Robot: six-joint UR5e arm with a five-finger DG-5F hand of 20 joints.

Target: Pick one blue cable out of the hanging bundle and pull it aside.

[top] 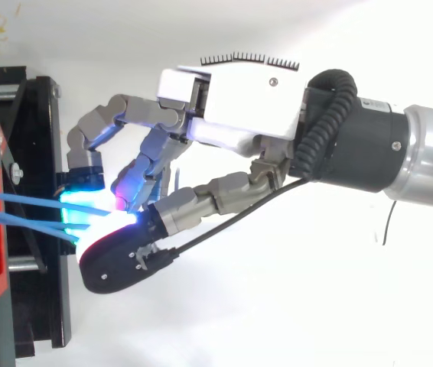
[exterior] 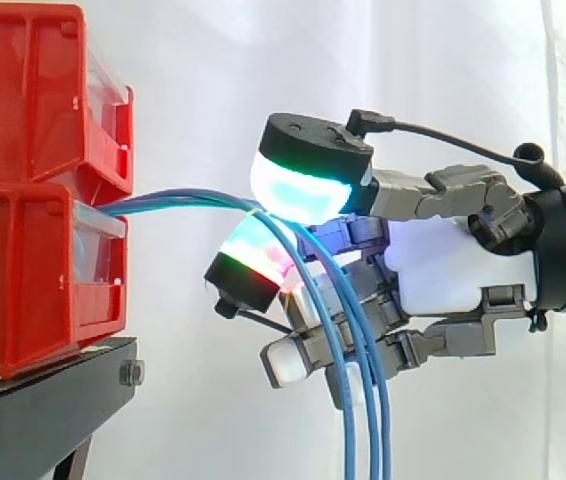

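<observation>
Our hand (exterior: 453,265) pinches blue cables (exterior: 178,199) leading from red bins (exterior: 23,200) on a black stand (exterior: 43,400), before a white curtain (exterior: 193,60).

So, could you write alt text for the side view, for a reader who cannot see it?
A robot hand, reaching in from the right, curls glowing fingertips around blue cables that run out of stacked red bins on the left and hang down.
</observation>
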